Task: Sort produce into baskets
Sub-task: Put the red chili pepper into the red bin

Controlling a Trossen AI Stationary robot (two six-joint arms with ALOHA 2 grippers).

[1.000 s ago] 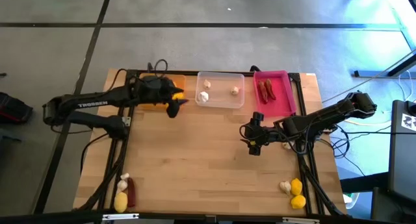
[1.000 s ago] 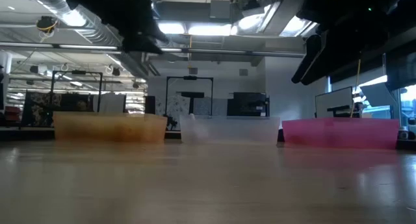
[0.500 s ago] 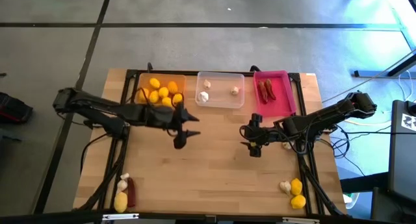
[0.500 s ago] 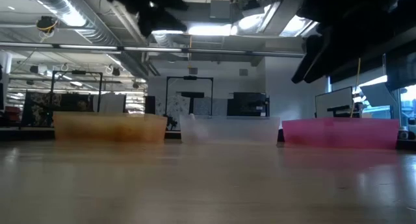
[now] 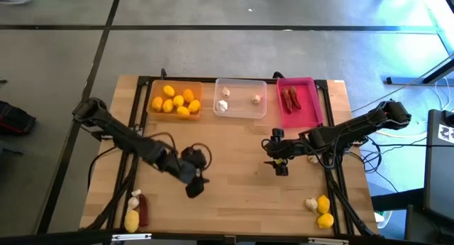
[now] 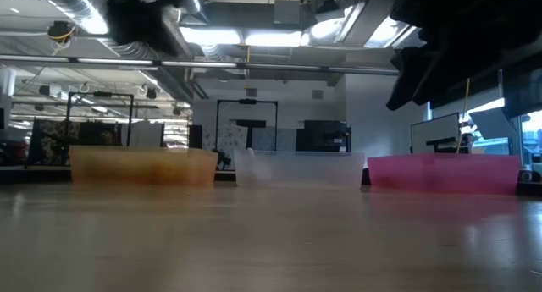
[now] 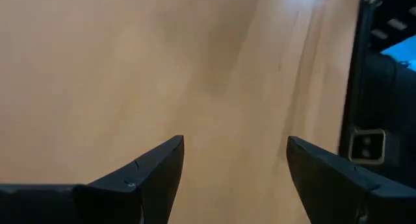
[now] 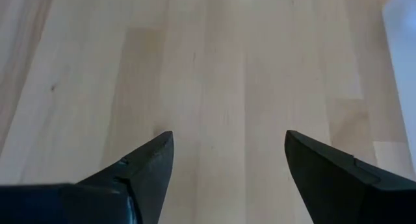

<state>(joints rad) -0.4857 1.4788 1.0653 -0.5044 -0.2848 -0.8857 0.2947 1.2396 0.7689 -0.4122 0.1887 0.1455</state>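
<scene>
High view: lemons (image 5: pixel 176 101) in orange tray (image 5: pixel 152 111), garlic (image 5: pixel 223 105) in clear tray (image 5: pixel 241 114), chilies (image 5: pixel 291 97) in pink tray (image 5: pixel 308 118); both jaws apart, empty.

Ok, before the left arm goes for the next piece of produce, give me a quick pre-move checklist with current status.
1. Left gripper open and empty: ok.
2. Right gripper open and empty, over mid table: ok.
3. Orange tray holds only yellow fruits: ok.
4. Clear tray holds only whitish bulbs: ok.
5. Pink tray holds only red chilies: ok.
6. Unsorted pieces at front-left corner and front-right corner: not ok, still to sort.
</scene>
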